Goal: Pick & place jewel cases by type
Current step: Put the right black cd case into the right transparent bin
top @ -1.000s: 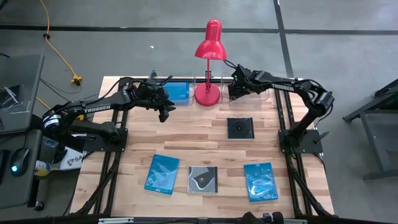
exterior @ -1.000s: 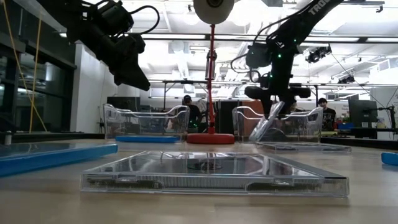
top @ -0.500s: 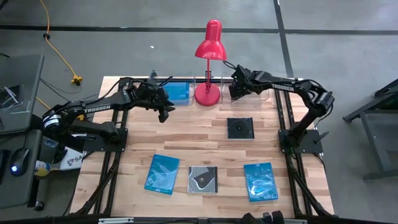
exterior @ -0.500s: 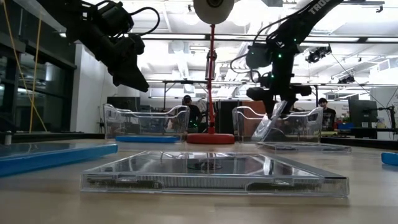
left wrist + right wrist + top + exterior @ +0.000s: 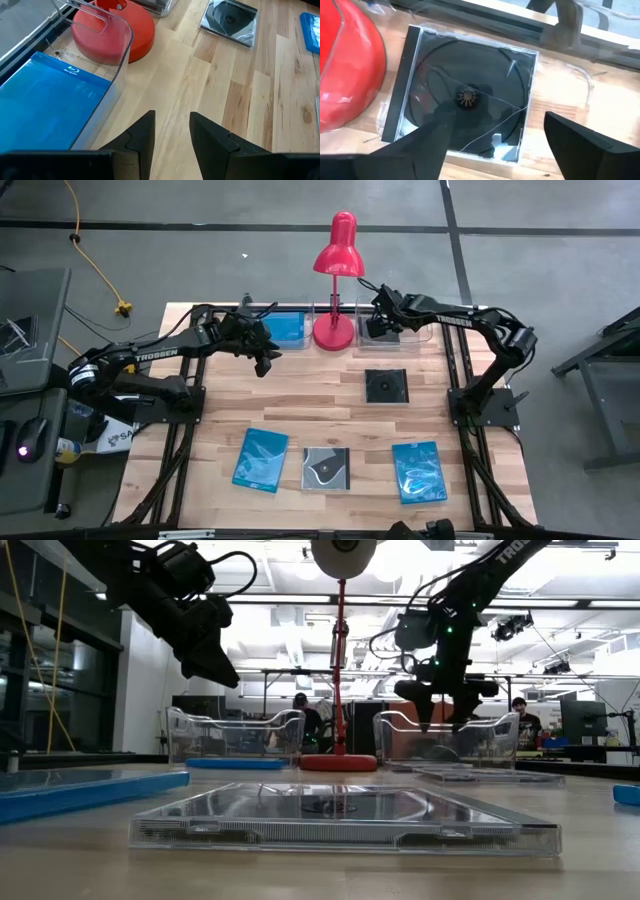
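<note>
Sorting partly done: blue case (image 5: 284, 327) in upper-left tray (image 5: 117, 80), black case (image 5: 462, 117) in upper-right tray (image 5: 500, 735) under wide-open right gripper (image 5: 495, 150); left gripper (image 5: 170, 135) narrow, empty; four cases left mid-table and lower frame.

Lamp (image 5: 335, 330) at table (image 5: 300, 390) rear centre, tray (image 5: 282, 327) left, second tray (image 5: 400, 330) right, case in each. Lone case (image 5: 386, 386) mid-right. Three cases (image 5: 326, 468) along front.
</note>
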### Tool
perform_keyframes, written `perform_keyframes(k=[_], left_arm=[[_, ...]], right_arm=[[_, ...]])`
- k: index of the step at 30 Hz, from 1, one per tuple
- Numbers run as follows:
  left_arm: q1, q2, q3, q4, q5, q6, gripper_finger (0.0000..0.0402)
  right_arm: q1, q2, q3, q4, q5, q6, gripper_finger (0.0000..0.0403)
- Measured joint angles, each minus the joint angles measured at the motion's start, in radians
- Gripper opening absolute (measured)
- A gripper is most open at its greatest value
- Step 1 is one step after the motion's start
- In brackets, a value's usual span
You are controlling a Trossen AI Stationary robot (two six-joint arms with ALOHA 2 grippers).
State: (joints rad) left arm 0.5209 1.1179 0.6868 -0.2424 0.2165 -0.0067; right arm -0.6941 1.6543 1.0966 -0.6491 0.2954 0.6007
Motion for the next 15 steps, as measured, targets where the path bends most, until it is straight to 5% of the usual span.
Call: perform_keyframes(k=[15], left_arm=[[0.0, 0.0, 0.0, 0.0, 0.001, 0.0, 0.012]], right_arm=[[0.0, -0.06, 0.0, 0.018, -0.061, 0.013, 0.0312]])
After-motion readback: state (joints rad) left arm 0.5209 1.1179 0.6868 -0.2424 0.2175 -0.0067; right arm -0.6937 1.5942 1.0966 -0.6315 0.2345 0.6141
